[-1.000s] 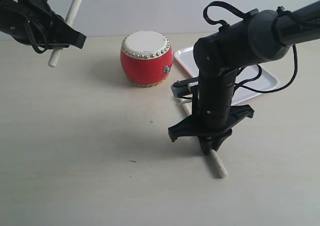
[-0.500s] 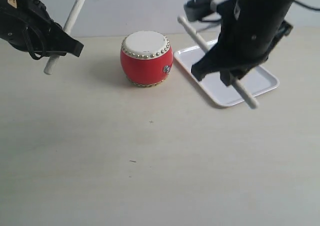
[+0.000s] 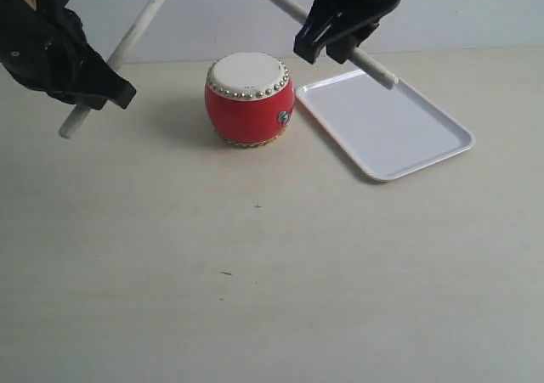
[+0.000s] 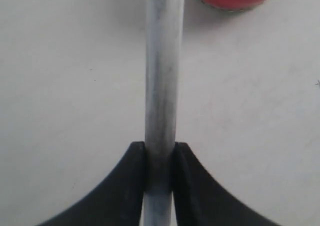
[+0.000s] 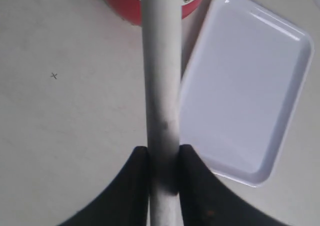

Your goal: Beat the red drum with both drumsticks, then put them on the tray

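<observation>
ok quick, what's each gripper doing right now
left gripper: closed, holding the left drumstick
right gripper: closed, holding the right drumstick

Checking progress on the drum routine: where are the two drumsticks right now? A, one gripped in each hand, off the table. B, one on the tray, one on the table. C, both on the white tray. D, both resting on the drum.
A: the left hand clamps one drumstick and the right hand the other drumstick, both in the air; nothing lies on the tray.
</observation>
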